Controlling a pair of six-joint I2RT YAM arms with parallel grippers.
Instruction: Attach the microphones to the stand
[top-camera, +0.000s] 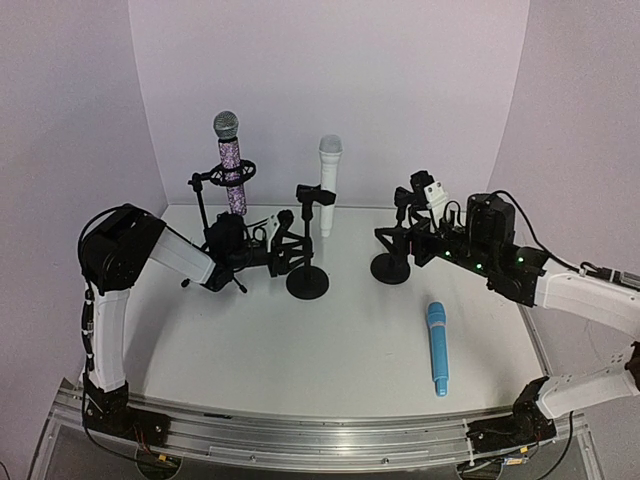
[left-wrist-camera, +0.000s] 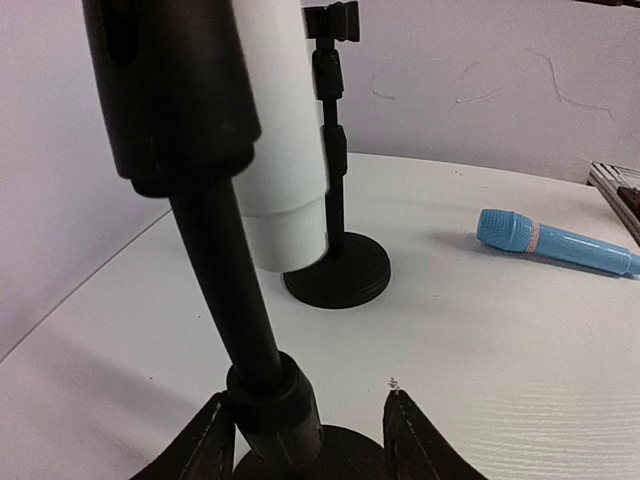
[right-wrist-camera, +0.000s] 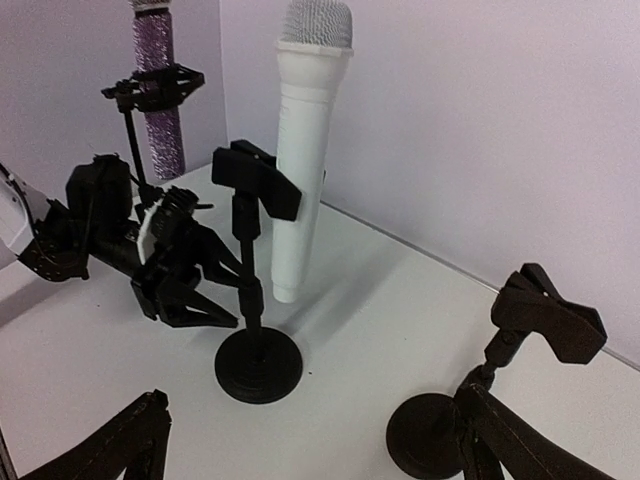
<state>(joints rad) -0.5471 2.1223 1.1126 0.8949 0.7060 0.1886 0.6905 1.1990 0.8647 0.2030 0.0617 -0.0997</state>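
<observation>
The left claw (left-wrist-camera: 305, 400) is partly open. Its two dark fingers (left-wrist-camera: 213, 440) stand apart, low down on either side of the pole of the middle stand (left-wrist-camera: 215, 270), just above that stand's round base. In the wrist view, the finger on the left lies against the collar on the pole. The other finger is clear of it, with bare desk (left-wrist-camera: 480, 360) showing in the gap, so nothing is clamped. Just above this claw hangs the white microphone (left-wrist-camera: 285, 180). It is upright in the middle stand's holder, mesh head up and butt end off the desk. To its left in the overhead view, the purple-glitter microphone (top-camera: 232, 165) stands upright in the ring mount of the left stand (top-camera: 203, 205), silver head uppermost.

The right claw (right-wrist-camera: 312, 395) is spread wide and holds nothing. One of its fingers is right by the clip of the right stand (right-wrist-camera: 430, 440); I cannot tell whether they touch. That stand's clip (right-wrist-camera: 548, 318) sits tilted at the top of a short pole.

The light blue microphone (top-camera: 437, 348) lies flat on the desk toward the front right. It is well apart from all three stands and from both claws, with its head pointing toward the back wall.
</observation>
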